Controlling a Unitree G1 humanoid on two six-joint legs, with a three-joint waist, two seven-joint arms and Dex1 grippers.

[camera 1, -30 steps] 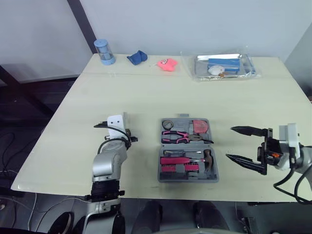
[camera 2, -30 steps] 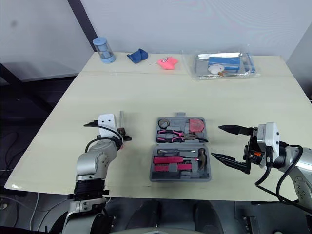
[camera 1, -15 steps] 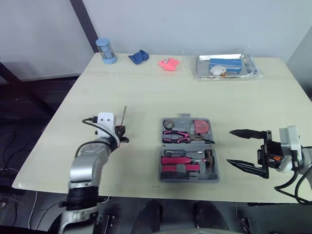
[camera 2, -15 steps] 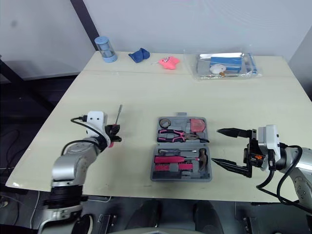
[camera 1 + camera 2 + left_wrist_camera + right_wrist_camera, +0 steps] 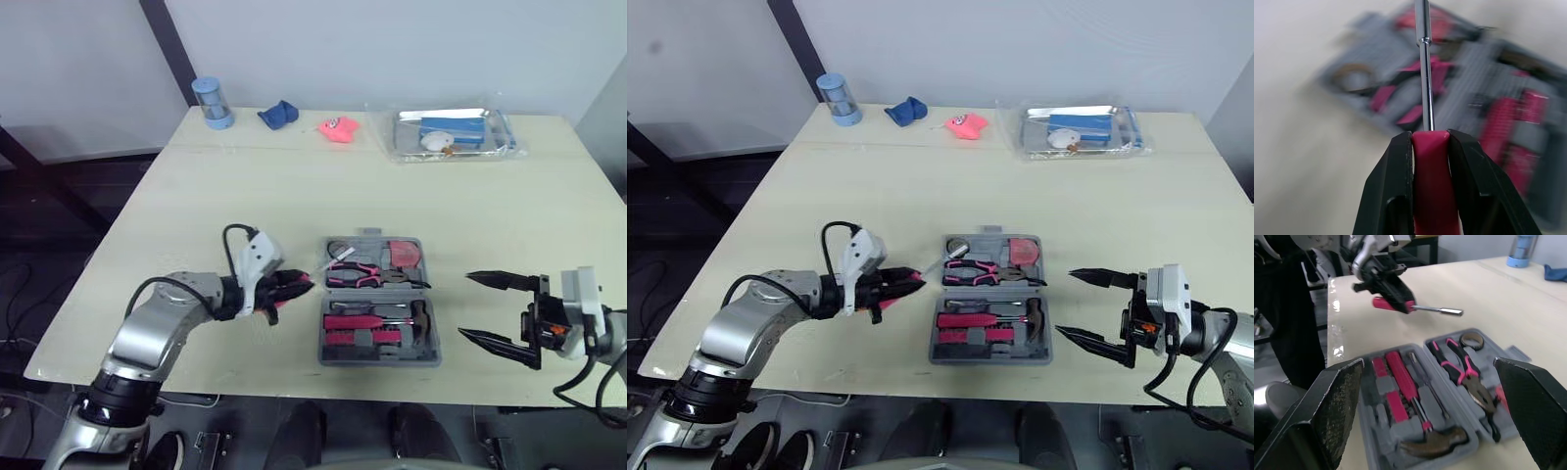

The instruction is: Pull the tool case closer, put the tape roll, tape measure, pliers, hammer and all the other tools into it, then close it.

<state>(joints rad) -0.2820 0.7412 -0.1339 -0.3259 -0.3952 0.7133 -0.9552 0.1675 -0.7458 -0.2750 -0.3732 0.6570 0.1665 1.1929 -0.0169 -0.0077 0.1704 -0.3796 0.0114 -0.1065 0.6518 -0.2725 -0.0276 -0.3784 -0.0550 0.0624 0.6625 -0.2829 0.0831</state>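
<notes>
on the pale table (image 5: 294, 186), left gripper (image 5: 299, 283) clamps a pink screwdriver (image 5: 1424, 88) beside the tool case (image 5: 380, 360); right gripper (image 5: 465, 306) gapes wide.

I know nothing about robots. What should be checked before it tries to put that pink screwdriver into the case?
1. Grip on the screwdriver: ok. The left gripper pinches its pink handle between both fingers.
2. Tool case open: ok. It lies flat with the lid folded back.
3. Screwdriver aimed at the case: ok. The shaft points toward the case's far half, above the table.
4. Free slot for the screwdriver: cannot tell. The tray is crowded.
5. Pliers and hammer seated: ok. Both lie in the case.
6. Right gripper out of the way: ok. It is open, to the right of the case and apart from it.
</notes>
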